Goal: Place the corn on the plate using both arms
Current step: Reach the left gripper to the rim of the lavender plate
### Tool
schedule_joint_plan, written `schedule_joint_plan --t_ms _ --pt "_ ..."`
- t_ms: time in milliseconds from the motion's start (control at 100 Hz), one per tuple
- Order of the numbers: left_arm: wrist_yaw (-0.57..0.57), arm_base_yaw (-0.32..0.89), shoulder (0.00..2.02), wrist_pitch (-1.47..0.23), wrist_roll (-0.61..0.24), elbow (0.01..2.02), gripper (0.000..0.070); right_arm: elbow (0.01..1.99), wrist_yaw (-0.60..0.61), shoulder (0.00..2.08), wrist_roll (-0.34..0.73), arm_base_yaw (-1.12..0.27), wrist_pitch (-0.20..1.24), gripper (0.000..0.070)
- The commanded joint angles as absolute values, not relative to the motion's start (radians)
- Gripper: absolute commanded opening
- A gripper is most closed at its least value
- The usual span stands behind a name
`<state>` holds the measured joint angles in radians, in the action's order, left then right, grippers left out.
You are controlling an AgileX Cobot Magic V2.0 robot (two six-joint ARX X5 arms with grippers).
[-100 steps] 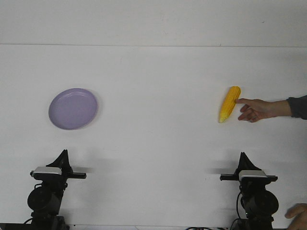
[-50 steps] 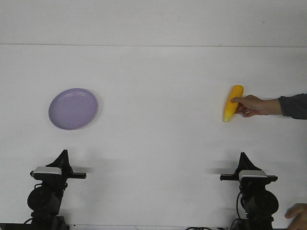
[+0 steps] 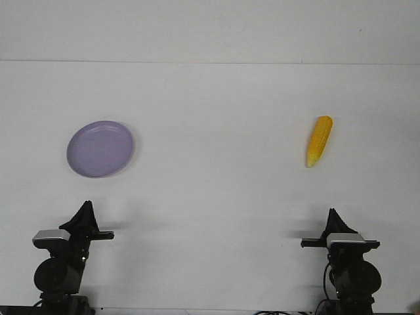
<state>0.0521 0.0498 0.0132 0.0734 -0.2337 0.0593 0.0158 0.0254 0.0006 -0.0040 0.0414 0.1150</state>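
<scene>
- Spanning the view, the white table (image 3: 210, 197) carried everything.
- The plate (image 3: 100, 149) lay empty, with the corn (image 3: 318, 140) well apart from it, toward the right arm's side.
- Left pincer (image 3: 86, 209) and right pincer (image 3: 333, 214) sat short of the plate, holding nothing; their jaws were shut.
- Judged step: pickup not begun; the left arm was already moving, the right arm still.

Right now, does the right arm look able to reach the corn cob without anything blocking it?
Probably yes. The corn cob lies alone on the white table, ahead of the right hand, and nothing stands between them. Whether the arm stretches that far cannot be judged.
</scene>
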Motion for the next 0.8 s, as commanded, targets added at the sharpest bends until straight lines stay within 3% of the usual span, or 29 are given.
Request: schedule_joint_plan --t_ms 0,80,140,190,240,500,790 --pt "0.059 0.05 0.036 0.089 -0.276 0.143 0.0011 0.013 0.027 0.001 -0.012 0.044 0.105 0.0017" --pt "0.092 0.05 0.107 0.051 -0.277 0.266 0.0048 0.013 0.027 0.001 -0.012 0.044 0.105 0.0017" --pt "0.118 0.05 0.176 0.021 -0.274 0.353 0.0213 0.013 0.027 0.001 -0.012 0.044 0.105 0.0017" --pt "0.144 0.049 0.261 -0.026 -0.265 0.443 0.0392 0.013 0.027 0.001 -0.012 0.044 0.105 0.0017" --pt "0.153 0.049 0.347 -0.091 -0.244 0.528 0.0466 0.013 0.027 0.001 -0.012 0.044 0.105 0.0017" --pt "0.163 -0.047 0.834 -0.392 -0.112 0.893 0.0467 0.013 0.027 0.001 -0.012 0.044 0.105 0.0017" --pt "-0.026 -0.237 1.344 -0.401 -0.132 1.082 0.0463 0.013 0.027 0.001 -0.012 0.044 0.105 0.0017"
